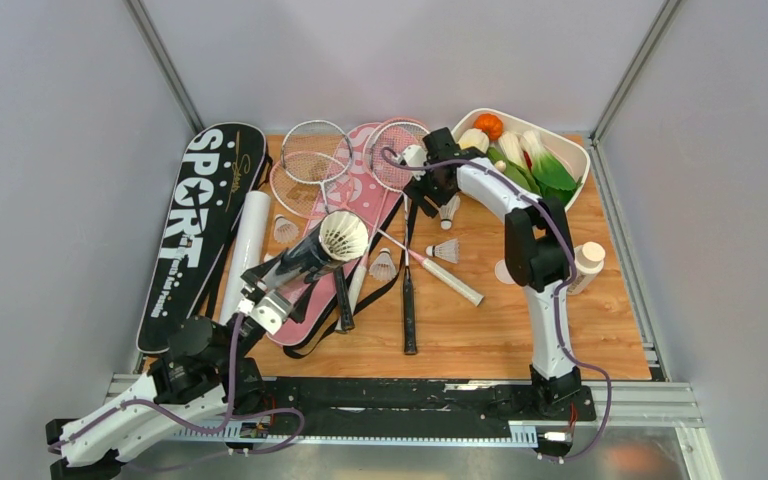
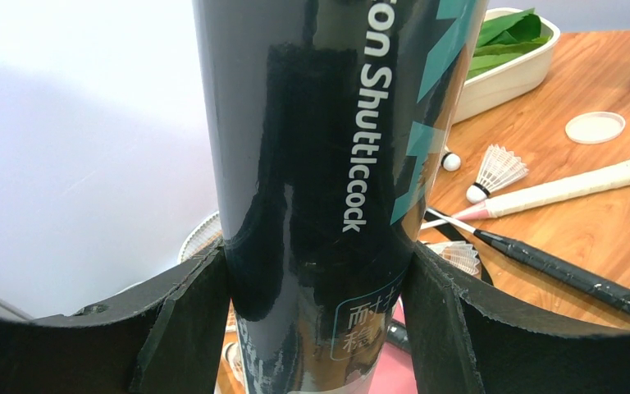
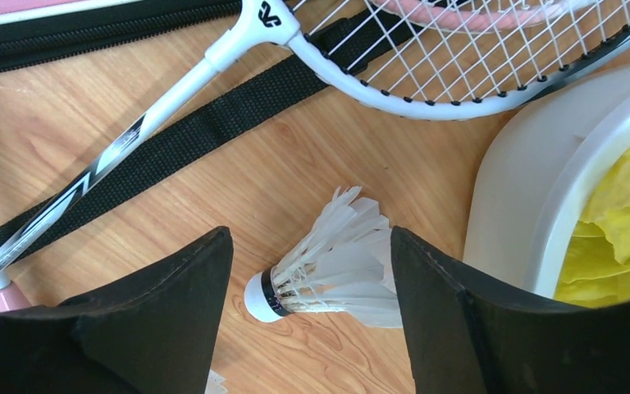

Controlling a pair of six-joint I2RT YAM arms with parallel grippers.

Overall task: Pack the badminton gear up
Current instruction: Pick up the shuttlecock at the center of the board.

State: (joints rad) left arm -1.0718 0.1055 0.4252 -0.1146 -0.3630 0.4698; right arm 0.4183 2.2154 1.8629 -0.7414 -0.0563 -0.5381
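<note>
My left gripper [image 1: 275,277] is shut on a black shuttlecock tube [image 1: 312,254], held tilted above the pink cover [image 1: 360,190]; its open end [image 1: 343,236] shows white feathers. In the left wrist view the tube [image 2: 328,164] fills the space between the fingers of the left gripper [image 2: 316,320]. My right gripper [image 1: 442,192] is open, low over a shuttlecock [image 1: 449,212] beside the white bowl. In the right wrist view that shuttlecock [image 3: 328,275] lies on the wood between the fingers of the right gripper [image 3: 312,304]. A white tube [image 1: 250,240] and the black SPORT cover [image 1: 200,225] lie at the left.
Rackets [image 1: 315,150] overlap on the pink cover, handles [image 1: 409,300] pointing toward me. Loose shuttlecocks [image 1: 383,265] lie mid-table. The white bowl [image 1: 572,150] of toy vegetables stands back right, close to my right gripper. A small white bottle [image 1: 587,265] and a lid [image 1: 505,272] sit right.
</note>
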